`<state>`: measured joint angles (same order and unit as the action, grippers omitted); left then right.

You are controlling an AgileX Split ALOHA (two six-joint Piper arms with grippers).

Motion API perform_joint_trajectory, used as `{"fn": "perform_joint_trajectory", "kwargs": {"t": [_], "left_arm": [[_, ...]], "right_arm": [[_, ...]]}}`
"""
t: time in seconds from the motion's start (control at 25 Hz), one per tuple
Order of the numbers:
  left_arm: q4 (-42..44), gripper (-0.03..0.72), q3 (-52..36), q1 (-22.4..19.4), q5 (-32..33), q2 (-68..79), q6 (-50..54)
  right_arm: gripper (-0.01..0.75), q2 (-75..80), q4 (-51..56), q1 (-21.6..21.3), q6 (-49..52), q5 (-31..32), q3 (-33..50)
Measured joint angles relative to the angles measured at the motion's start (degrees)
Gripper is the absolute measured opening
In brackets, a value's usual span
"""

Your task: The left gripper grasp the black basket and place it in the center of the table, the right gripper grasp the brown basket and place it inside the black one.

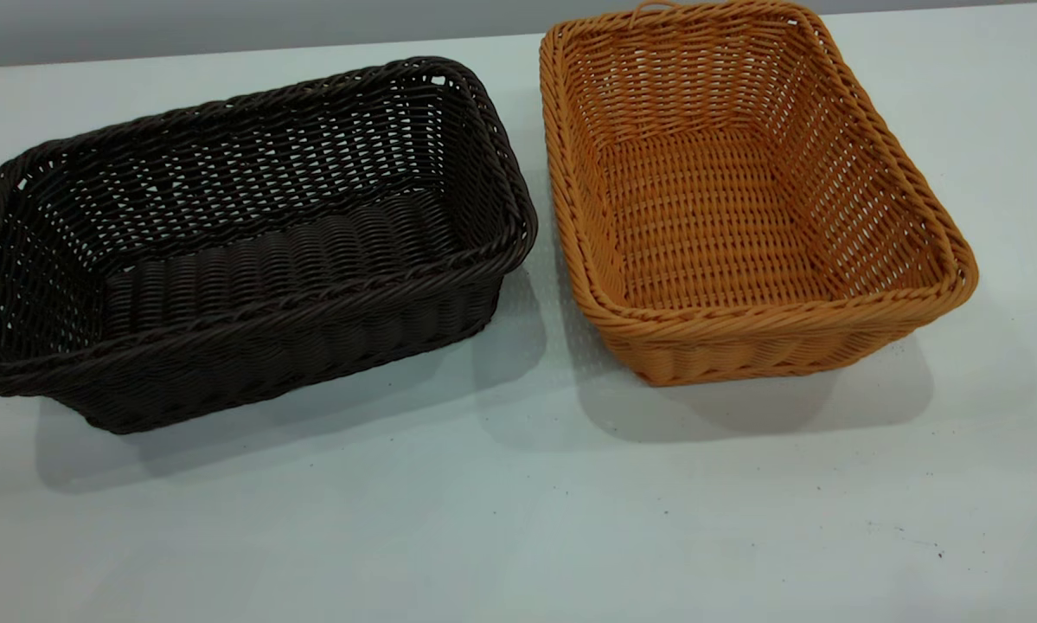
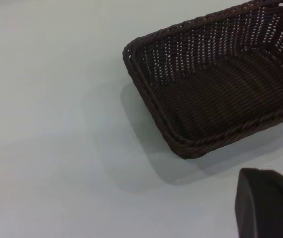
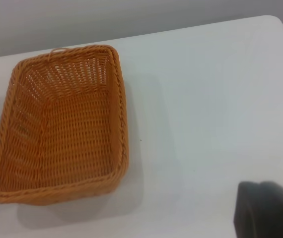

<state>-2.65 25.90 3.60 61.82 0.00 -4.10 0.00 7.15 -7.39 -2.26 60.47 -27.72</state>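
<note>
Jaws of both arms: state cannot be told, each showing only a dark edge in its wrist view. Black basket [image 1: 241, 242] at bench [image 1: 518, 519] left, hollow bare. Brown basket [image 1: 743, 199] just beside it at right, apart, likewise bare inside.

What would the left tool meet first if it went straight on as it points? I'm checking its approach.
Probably the black basket, at its near rim; bare table lies before it, though depth is unclear.

The black basket [image 2: 216, 84] sits upright on the table [image 2: 52, 124].
</note>
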Motion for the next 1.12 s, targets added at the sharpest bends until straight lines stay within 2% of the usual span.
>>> {"fn": "perform_joint_trajectory", "kwargs": {"t": [1.12], "left_arm": [[-1.8, -0.001, -0.1, 0.0, -0.1, 0.0, 0.0]], "right_arm": [[0.003, 0.0, 1.5, 0.0, 0.0, -0.3, 0.0]]}}
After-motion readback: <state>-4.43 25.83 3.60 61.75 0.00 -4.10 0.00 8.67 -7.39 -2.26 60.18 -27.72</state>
